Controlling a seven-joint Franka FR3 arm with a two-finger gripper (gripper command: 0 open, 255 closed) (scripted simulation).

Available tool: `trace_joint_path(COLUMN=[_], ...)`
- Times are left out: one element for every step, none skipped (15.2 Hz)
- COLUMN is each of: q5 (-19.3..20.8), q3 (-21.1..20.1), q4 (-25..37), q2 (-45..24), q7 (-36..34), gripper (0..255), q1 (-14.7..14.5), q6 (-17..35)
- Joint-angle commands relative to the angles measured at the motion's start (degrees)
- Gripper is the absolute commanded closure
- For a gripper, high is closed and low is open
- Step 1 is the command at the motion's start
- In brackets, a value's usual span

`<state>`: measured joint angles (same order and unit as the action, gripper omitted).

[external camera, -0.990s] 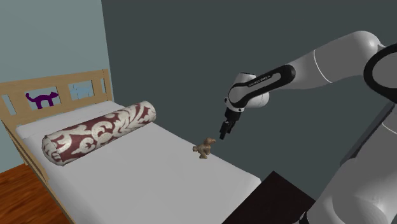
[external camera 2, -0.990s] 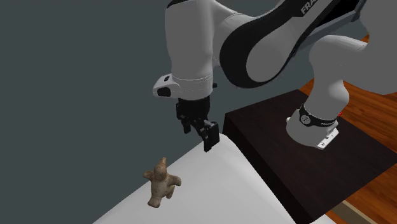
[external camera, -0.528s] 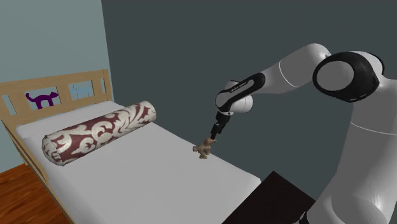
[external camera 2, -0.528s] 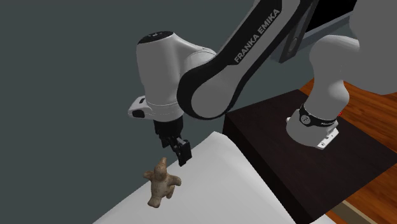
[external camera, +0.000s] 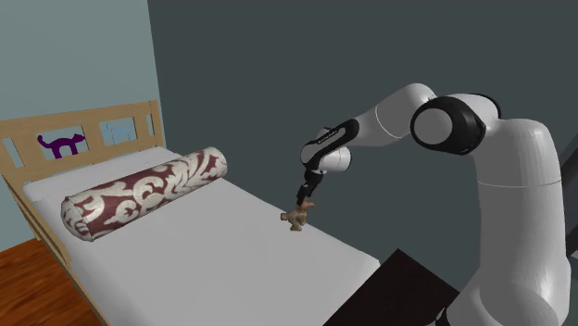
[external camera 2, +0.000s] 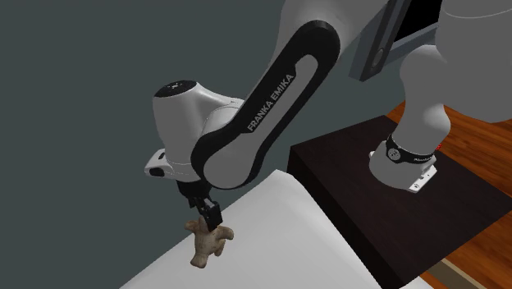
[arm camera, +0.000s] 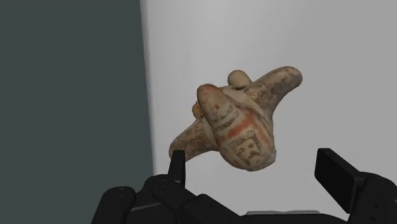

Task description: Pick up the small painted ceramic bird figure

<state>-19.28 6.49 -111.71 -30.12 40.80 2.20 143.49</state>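
Note:
The small bird figure [external camera: 297, 219] is tan with reddish and dark painted marks. It stands on the white bed [external camera: 222, 264] close to the edge along the dark wall. My black gripper [external camera: 304, 198] hangs right above it, fingers pointing down. In the second exterior view the gripper [external camera 2: 206, 215] reaches the top of the bird [external camera 2: 205, 246]. In the wrist view the bird [arm camera: 242, 124] lies just beyond the open gripper [arm camera: 254, 167], its body in line with the gap. The fingers [arm camera: 335, 170] stand wide apart and clasp nothing.
A maroon and white patterned bolster [external camera: 139, 190] lies across the bed near the wooden headboard [external camera: 88, 125], which bears a purple cat shape [external camera: 60, 144]. The dark stand [external camera 2: 386, 205] adjoins the bed's end. Wooden floor [external camera: 28, 287] lies beside the bed.
The arm swung toward the shoulder view's left and lowered, bringing the gripper from beside the bird to just over it. The bird has not moved.

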Motion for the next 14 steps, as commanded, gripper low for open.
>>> trace_joint_path(q5=[-0.4, -0.6, -0.9, -1.0, -1.2, -1.2, -1.2, -1.2, -1.2, -1.2, -1.2, -1.2, -1.2, -1.2], q3=[-0.4, -0.5, -0.7, -0.8, -0.9, -0.9, -0.9, -0.9, -0.9, -0.9, -0.9, -0.9, -0.9, -0.9], q4=[0.4, 0.5, 0.6, 0.7, 0.8, 0.8, 0.8, 0.9, 0.9, 0.9, 0.9, 0.8, 0.8, 0.9], q2=[-1.4, -2.0, -2.6, -3.2, -3.6, -3.6, -3.6, -3.7, -3.7, -3.7, -3.7, -3.7, -3.7, -3.7], q7=[0.4, 0.6, 0.8, 1.0, 1.1, 1.1, 1.1, 1.1, 1.1, 1.1, 1.1, 1.1, 1.1, 1.1], gripper=[0, 0, 0, 0, 0, 0, 255, 255, 255, 255, 255, 255, 255, 255], q1=[0.1, 0.2, 0.3, 0.5, 0.5, 0.5, 0.6, 0.6, 0.6, 0.6, 0.6, 0.6, 0.6, 0.6], q6=[1.1, 1.6, 2.1, 2.6, 2.9, 2.9, 2.8, 2.8, 2.8, 2.8, 2.8, 2.9, 2.9, 2.8])
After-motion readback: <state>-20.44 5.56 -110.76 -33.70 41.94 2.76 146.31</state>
